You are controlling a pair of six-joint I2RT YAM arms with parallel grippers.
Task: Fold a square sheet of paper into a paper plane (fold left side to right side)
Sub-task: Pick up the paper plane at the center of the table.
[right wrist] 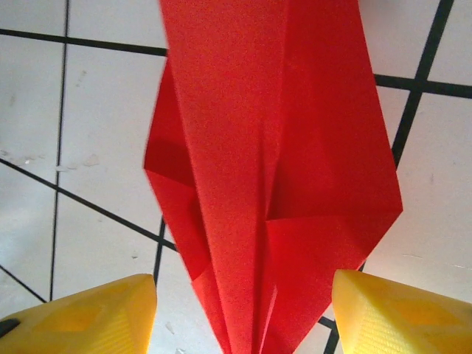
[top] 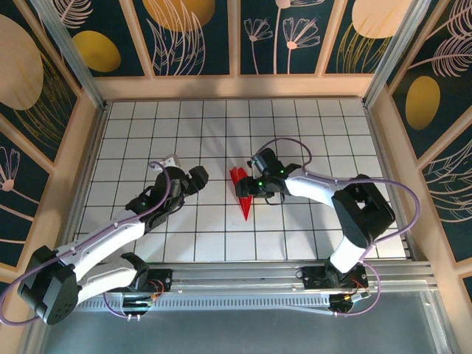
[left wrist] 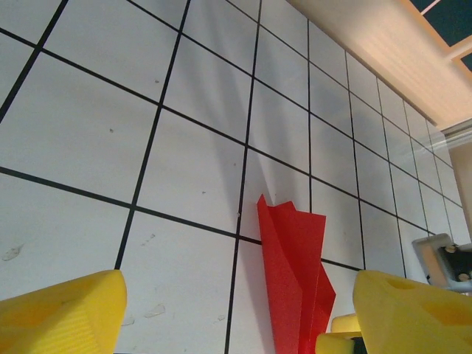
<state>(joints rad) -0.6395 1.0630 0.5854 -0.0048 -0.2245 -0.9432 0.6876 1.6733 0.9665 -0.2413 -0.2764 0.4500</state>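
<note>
The square sheet of paper is folded into a slim red paper plane point(top: 241, 190) lying mid-table, its tip toward the near edge. Its flaps stand up a little at the wide far end point(left wrist: 295, 273). My right gripper point(top: 254, 182) sits over the middle of the plane. In the right wrist view the creased red paper point(right wrist: 273, 133) runs between the yellow fingers point(right wrist: 81, 313), with a gap on each side; the right gripper point(right wrist: 243, 324) is open. My left gripper point(top: 197, 178) hovers about one tile left of the plane, open point(left wrist: 236, 324) with nothing in it.
The white grid table point(top: 147, 133) is boxed in by a wooden frame point(top: 236, 87) at the back and sides. An aluminium rail point(top: 243, 276) with the arm bases runs along the near edge. Purple cables loop over both arms.
</note>
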